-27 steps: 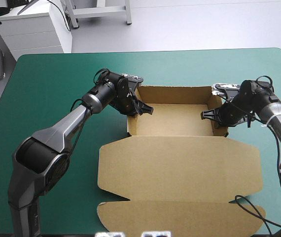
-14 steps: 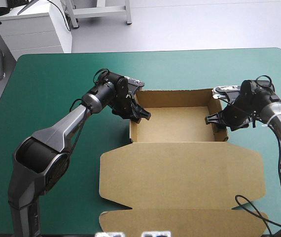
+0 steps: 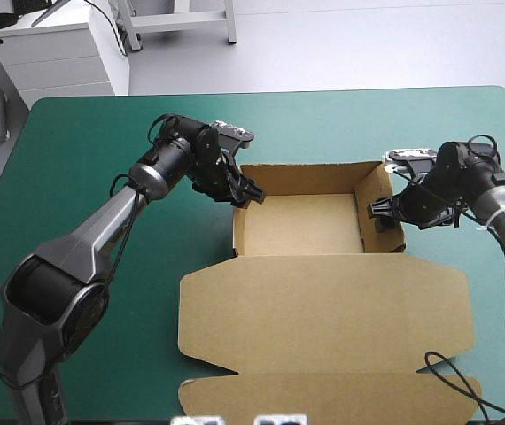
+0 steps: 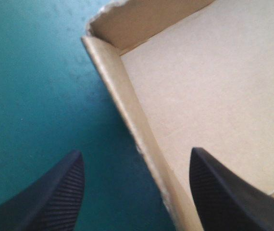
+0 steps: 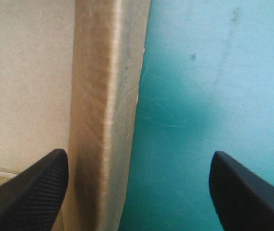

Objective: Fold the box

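The brown box (image 3: 310,226) stands as an open tray in the middle of the table, its lid (image 3: 323,310) lying flat toward the front edge. My left gripper (image 3: 247,195) hovers over the tray's left wall near the back corner. In the left wrist view this gripper (image 4: 136,152) is open, with the wall (image 4: 127,110) running between its fingers untouched. My right gripper (image 3: 382,212) is at the right wall, which leans outward. The right wrist view shows that gripper (image 5: 139,153) open, astride the wall (image 5: 98,96).
Teal-green cover (image 3: 84,177) shows to the left, right and behind the box. The lid's front flap (image 3: 323,394) reaches close to the table's front edge.
Both grippers were shut inside the tray at its side walls and have opened and let go. The left gripper drew back toward the back-left corner; the right moved slightly outward.
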Available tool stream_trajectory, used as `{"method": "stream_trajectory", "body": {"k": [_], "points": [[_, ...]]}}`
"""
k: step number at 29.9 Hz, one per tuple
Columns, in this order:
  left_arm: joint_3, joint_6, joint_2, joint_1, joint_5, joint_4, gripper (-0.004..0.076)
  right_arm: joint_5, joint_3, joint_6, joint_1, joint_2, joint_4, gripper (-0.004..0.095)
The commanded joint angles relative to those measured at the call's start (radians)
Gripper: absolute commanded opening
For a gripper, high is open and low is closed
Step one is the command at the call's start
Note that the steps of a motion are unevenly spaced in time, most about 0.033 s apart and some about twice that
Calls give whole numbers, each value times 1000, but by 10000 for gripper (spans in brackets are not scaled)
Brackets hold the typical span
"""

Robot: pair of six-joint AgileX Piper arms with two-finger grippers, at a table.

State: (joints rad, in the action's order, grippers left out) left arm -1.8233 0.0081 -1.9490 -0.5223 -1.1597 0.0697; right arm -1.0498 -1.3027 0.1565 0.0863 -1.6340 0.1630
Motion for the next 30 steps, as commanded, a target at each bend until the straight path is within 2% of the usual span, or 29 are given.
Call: {"method": "stream_trajectory", "body": {"k": [1, 12, 14, 17, 22, 25, 30], "points": [[-40, 5, 103, 0, 17, 29, 456, 23, -32, 22, -9, 89, 20, 722], [-40, 58, 240, 0, 0, 35, 456, 8, -73, 34, -9, 273, 26, 712], [-40, 68, 282, 0, 0, 33, 434, 8, -73, 36, -9, 305, 26, 700], [-40, 105, 358, 0, -8, 33, 346, 8, -73, 36, -9, 345, 28, 693], [-39, 246, 480, 0, -128, 23, 118, 1, -71, 36, -9, 384, 37, 693], [-12, 269, 556, 0, -128, -18, 4, -5, -71, 36, -9, 385, 39, 680], [99, 271, 675, 0, -128, -24, -8, -14, -69, 47, -9, 383, 64, 672]]}}
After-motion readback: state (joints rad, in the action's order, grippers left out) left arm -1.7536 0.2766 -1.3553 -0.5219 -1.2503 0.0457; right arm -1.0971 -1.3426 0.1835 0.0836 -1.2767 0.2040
